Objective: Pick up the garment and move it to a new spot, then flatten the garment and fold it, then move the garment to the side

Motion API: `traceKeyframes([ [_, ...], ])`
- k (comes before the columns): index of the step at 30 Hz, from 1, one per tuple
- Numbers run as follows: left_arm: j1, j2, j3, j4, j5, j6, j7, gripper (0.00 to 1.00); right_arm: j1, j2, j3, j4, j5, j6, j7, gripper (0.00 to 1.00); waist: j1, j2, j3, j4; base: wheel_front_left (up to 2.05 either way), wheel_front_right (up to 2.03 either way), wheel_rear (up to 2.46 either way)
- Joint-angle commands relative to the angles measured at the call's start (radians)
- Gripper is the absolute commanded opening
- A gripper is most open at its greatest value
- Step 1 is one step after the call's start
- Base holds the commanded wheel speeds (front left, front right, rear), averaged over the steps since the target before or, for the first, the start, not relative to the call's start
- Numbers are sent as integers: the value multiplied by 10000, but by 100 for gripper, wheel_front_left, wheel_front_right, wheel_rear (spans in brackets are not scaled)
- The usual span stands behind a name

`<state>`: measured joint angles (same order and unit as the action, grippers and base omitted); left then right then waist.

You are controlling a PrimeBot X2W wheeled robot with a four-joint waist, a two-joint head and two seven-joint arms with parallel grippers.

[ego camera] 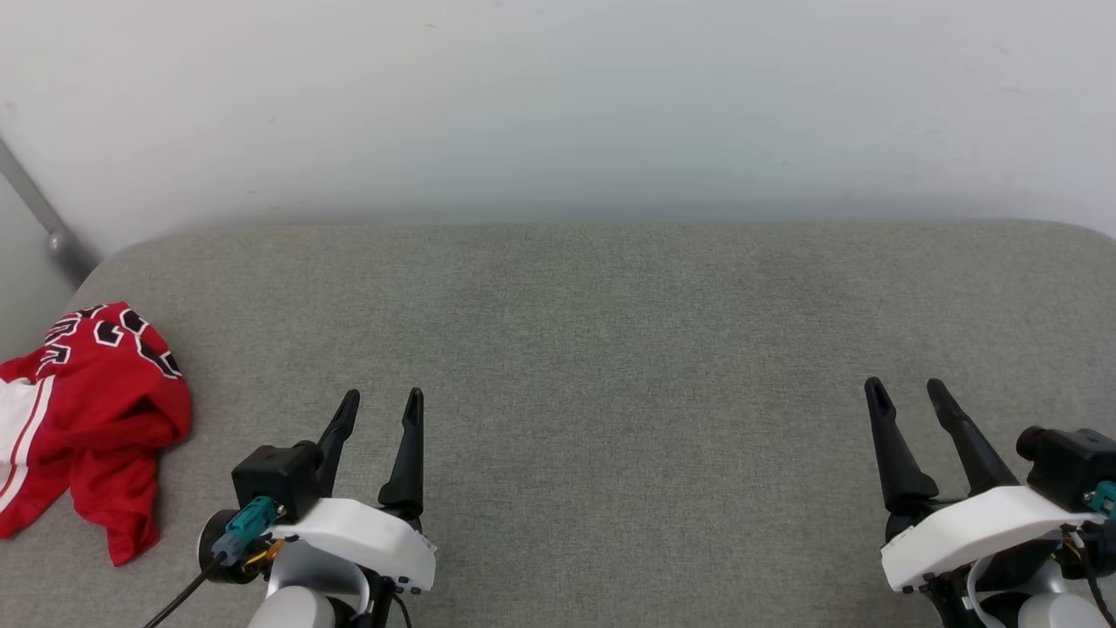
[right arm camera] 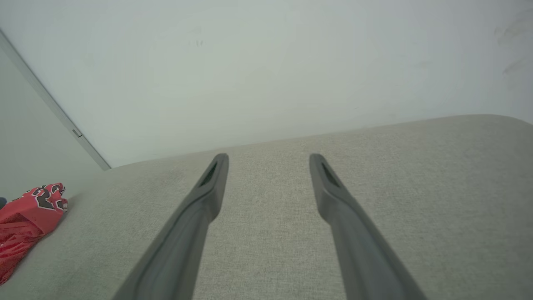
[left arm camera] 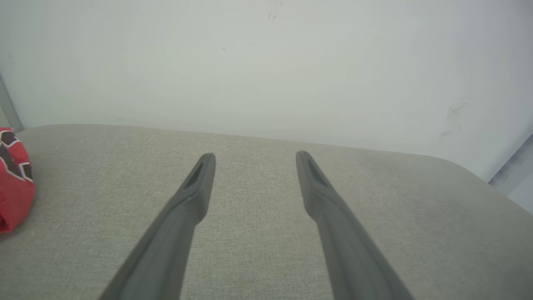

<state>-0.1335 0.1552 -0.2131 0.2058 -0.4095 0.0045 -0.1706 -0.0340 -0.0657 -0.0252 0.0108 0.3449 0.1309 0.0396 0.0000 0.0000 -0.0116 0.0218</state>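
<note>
- The left gripper (ego camera: pixel 384 397) has its 2 dark fingers spread wide with nothing between them. It hovers over bare grey fabric, with the garment off to its left.
- The right gripper (ego camera: pixel 903 385) is just as wide and just as empty, well apart from the garment on the opposite side.
- The garment (ego camera: pixel 96 410) lies crumpled at the far left of the grey padded surface (ego camera: pixel 610 349). Its red body is bunched, a white striped part shows at the left, and only fragments of the black lettering are visible.
- Risk 1: in a heap like this, a pinch probably catches a single fold or a sleeve, so the rest trails and twists during the move.
- Risk 2: the heap sits close to the surface's left edge, and I cannot tell whether part of it hangs over. A sideways nudge from an open finger could push it off.
- Risk 3: the right arm has a long way to reach, so a 1-handed lift seems likely and would make flattening harder.
- Risk 4: fingers driven too low could dig into the soft surface and snag its cover.
</note>
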Motion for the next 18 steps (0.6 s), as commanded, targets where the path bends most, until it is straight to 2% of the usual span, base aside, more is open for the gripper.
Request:
traceKeyframes([
  [1, -253, 88, -18, -38, 222, 50, -74, 100, 67, 8, -4, -125, -232, -2, 31, 100, 0, 0, 1, 5, 0, 0, 0],
  [18, -212, 7, -40, 158, 1358, 146, -467, 100, 195, 75, 25, -369, -1909, -2, 175, 100, 0, 0, 0, 77, 0, 0, 0],
])
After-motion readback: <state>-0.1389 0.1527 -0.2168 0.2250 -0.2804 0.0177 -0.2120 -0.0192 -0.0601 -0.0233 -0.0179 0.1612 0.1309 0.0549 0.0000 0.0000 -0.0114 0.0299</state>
